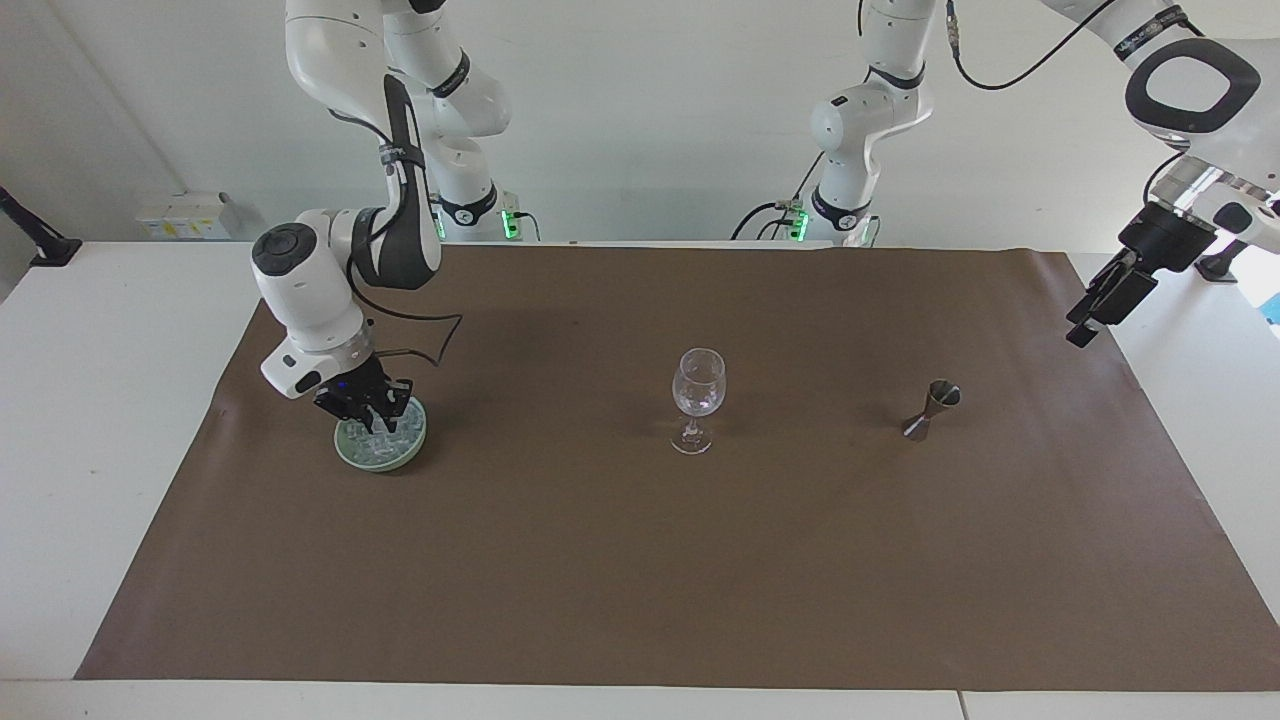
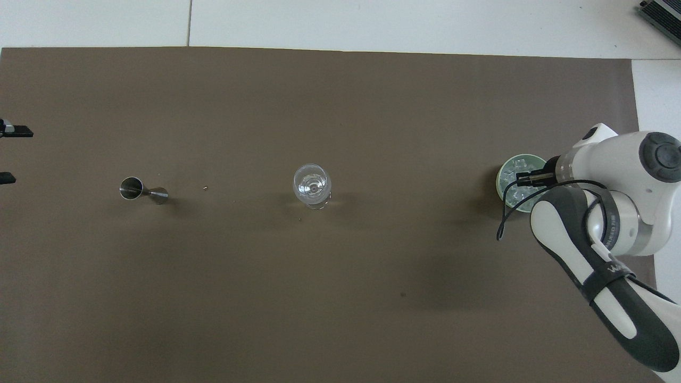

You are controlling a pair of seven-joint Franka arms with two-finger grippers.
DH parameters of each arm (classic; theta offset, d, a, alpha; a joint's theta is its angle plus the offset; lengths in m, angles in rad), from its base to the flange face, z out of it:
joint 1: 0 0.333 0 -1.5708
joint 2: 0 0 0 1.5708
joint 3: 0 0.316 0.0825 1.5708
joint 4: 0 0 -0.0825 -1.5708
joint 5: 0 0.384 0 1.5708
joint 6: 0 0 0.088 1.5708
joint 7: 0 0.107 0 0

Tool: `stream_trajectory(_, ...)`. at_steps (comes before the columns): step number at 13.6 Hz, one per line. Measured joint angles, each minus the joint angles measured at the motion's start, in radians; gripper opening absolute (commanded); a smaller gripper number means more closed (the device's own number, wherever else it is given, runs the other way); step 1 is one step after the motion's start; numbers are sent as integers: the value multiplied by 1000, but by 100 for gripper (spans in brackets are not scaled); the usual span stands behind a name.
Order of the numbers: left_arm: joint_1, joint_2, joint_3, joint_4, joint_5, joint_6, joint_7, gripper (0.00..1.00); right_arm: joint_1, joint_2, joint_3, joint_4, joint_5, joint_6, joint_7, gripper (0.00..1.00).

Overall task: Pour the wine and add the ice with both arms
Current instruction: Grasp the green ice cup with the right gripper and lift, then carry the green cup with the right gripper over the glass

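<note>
A pale green bowl (image 1: 397, 460) (image 2: 500, 176) at the right arm's end of the mat holds the ice (image 1: 388, 441) (image 2: 514, 169). My right gripper (image 1: 367, 412) (image 2: 522, 178) reaches down into that heap, fingertips shut on a piece of ice. A clear wine glass (image 1: 697, 394) (image 2: 312, 185) stands mid-mat. Toward the left arm's end lies a small metal jigger (image 1: 931, 407) (image 2: 142, 190). My left gripper (image 1: 1088, 320) (image 2: 7, 155) hangs open and empty, raised over the mat's edge, well apart from the jigger. Wine is out of view.
A brown mat (image 1: 640, 580) covers most of the white table (image 1: 90, 400). A tiny crumb (image 2: 205, 188) lies between jigger and glass. The right arm's black cable (image 2: 503, 223) loops beside the bowl.
</note>
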Motion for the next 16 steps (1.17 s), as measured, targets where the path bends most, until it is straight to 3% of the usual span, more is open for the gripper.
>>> stream_trajectory(3,-66,0,13,39,111,-17,97,100,7,-78,19,60,0,-80,0,0)
stream_trajectory(6,-199,0,70,74,231,-20,171,100,78,-138,38,95,1,-117,24,0)
stream_trajectory(10,-277,-1,70,114,319,-85,295,100,200,-158,86,130,1,-115,241,0)
stream_trajectory(13,-308,-10,51,149,360,-173,344,100,300,-155,111,137,42,-39,458,0)
stream_trajectory(16,-308,-45,36,152,368,-272,376,100,403,-145,115,139,193,68,532,0)
